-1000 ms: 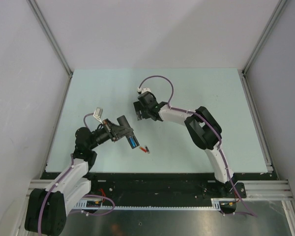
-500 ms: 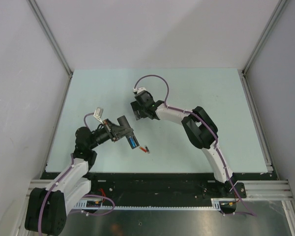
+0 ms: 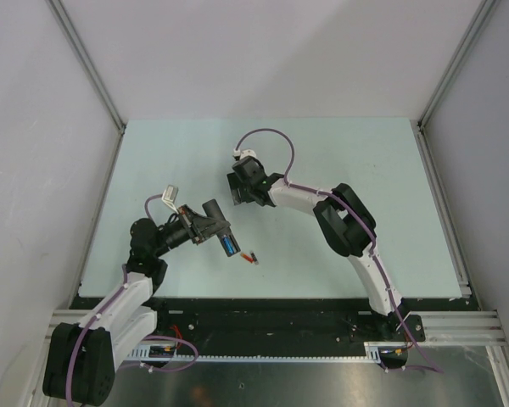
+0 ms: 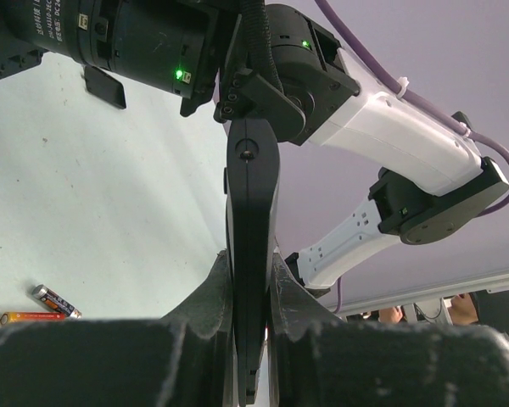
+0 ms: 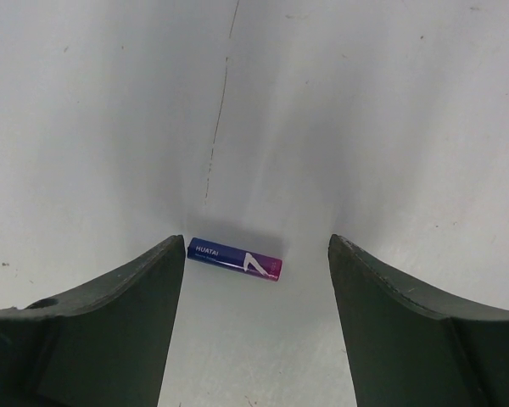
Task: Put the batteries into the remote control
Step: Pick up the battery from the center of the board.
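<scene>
The left end effector is clenched on the remote control, which juts lengthwise from its grip. Beyond the remote, the right end effector hangs released over the desk, straddling a blue battery that lies flat, nearer the left finger. A red-orange battery and a striped battery lie near the remote. For a clean pick (my judgement), centre over the battery, turn the wrist so the pads meet its sides rather than its ends, lower close to the desk, then close gently so it cannot roll.
</scene>
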### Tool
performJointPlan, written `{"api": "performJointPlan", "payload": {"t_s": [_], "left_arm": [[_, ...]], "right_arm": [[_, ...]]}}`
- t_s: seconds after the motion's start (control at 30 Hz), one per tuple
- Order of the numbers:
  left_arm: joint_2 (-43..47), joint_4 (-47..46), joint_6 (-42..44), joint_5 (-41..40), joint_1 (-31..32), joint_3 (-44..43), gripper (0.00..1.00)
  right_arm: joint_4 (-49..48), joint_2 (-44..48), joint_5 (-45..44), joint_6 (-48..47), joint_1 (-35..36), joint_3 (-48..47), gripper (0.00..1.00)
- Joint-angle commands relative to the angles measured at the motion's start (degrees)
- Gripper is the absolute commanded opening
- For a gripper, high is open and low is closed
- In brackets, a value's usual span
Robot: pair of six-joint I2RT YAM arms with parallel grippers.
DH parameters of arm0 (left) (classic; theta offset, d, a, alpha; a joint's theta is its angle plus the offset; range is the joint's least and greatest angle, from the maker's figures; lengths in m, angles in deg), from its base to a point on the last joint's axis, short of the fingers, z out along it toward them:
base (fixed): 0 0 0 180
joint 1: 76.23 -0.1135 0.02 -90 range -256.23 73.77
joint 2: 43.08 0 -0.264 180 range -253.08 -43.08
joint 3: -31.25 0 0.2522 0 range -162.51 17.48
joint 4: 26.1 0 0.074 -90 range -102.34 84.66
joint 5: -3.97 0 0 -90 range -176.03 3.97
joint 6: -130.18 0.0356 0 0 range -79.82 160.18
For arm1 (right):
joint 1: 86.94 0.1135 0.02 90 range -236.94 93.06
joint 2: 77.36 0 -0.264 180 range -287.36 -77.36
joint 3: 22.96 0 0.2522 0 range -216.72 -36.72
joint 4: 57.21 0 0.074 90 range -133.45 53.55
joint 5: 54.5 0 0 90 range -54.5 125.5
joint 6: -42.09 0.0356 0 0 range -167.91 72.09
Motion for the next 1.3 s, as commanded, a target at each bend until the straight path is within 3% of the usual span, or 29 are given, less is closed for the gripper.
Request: {"api": "performJointPlan", "payload": {"t_s": [0.0, 0.6, 0.77, 1.17, 1.27], "left_arm": [[0.72, -1.63, 1.15, 1.32, -0.58, -2.18, 0.00], [2.56, -1.71, 0.62, 1.23, -0.58, -1.48, 0.00], [2.91, -1.71, 0.36, 1.14, -0.58, -0.95, 0.00], [3.35, -1.71, 0.45, 1.32, -0.58, -0.69, 0.00], [3.44, -1.71, 0.45, 1.49, -0.58, -0.51, 0.00]], "right_arm": [[4.03, 0.13, -2.35, 3.22, 0.97, -1.37, 0.73], [7.11, -0.66, -5.08, 5.77, 2.12, -2.69, 0.70], [11.76, -3.47, -7.28, 7.70, 2.56, -6.99, 0.67], [12.65, -4.70, -7.73, 8.06, 2.56, -7.52, 0.61], [13.61, -5.49, -7.20, 7.88, 2.65, -8.66, 0.56]]}}
